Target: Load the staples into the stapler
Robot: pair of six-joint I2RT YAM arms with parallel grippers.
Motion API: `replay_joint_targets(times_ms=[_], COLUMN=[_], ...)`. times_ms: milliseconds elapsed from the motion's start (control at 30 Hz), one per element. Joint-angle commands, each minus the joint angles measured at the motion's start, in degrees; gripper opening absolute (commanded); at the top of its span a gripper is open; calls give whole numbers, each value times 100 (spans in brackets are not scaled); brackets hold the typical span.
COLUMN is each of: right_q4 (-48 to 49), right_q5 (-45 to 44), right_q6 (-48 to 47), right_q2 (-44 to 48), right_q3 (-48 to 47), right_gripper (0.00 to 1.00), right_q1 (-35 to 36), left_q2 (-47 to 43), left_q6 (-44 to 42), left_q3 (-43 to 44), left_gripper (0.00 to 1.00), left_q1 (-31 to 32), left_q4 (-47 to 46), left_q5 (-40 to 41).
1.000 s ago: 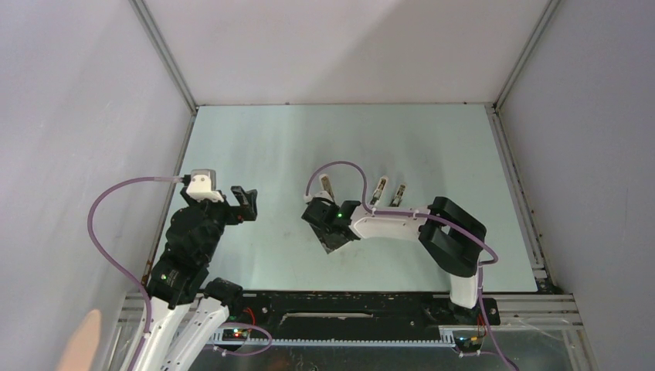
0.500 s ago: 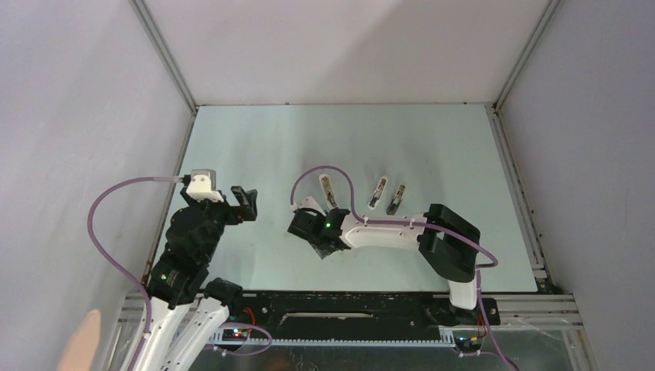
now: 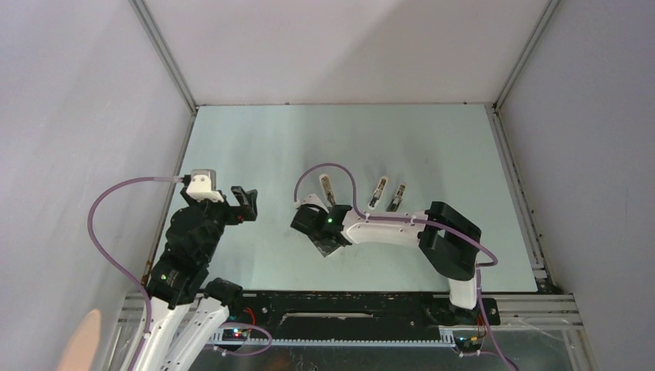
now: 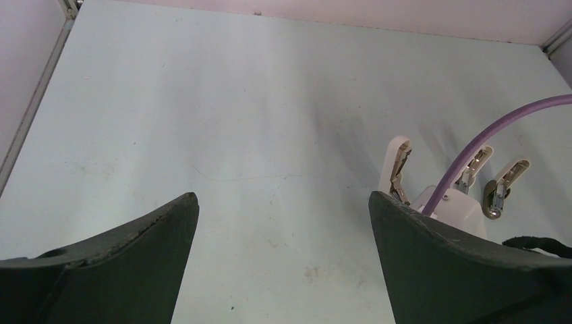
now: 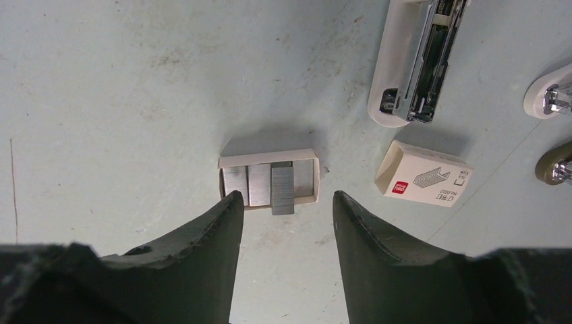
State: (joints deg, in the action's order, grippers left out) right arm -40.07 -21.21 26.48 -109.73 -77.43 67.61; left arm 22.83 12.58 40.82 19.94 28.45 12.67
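My left hand (image 3: 246,202) is on the left side of the table (image 3: 432,139), lifted above it. Its two fingers stand wide apart and there is nothing between them. In its own camera I see only bare table under this hand (image 4: 281,199).

More to the middle, my right hand (image 3: 324,239) is pointing down over a small white open tray (image 5: 268,156). The fingers of this hand (image 5: 287,197) are apart and hold nothing. One fingertip is at the left near corner of the tray and the other just past its right near corner. I cannot tell if they touch it.

The staples (image 5: 260,183) are inside this tray, as flat grey strips lying side by side. One darker strip (image 5: 282,192) lies on top of them, and its end comes out a little over the near rim.

To the right of the tray and further from me lies the stapler (image 5: 388,67). It is white, and its metal channel (image 5: 432,61) is open and facing up.

Near the stapler, on my side of it, lies a small white cardboard box (image 5: 423,174) with a drawing of staples and a red mark. It is open at one end and lies flat, a little turned.

At the far right edge, two more small staplers (image 5: 550,94) are only partly in view.
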Motion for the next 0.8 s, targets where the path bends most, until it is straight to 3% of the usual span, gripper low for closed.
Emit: replay_joint_targets(times_ms=[0,300,767], right_q4=[89,297,109], right_q5=[203,942,1339], right_q6=[-58,-211,-251], right_q2=[217,279,32], right_q3=[-124,-20,-19], right_gripper=[52,39,38], right_q1=[-139,-498,-588], left_q2=[-15,-7,12], left_q6=[34,25,17], left_q3=[-21,-22,-12], left_gripper=[100,100,100], left_q1=[-52,-52,-52], left_q4=[-120,-111,-114], left_q5=[-98,-85,-119])
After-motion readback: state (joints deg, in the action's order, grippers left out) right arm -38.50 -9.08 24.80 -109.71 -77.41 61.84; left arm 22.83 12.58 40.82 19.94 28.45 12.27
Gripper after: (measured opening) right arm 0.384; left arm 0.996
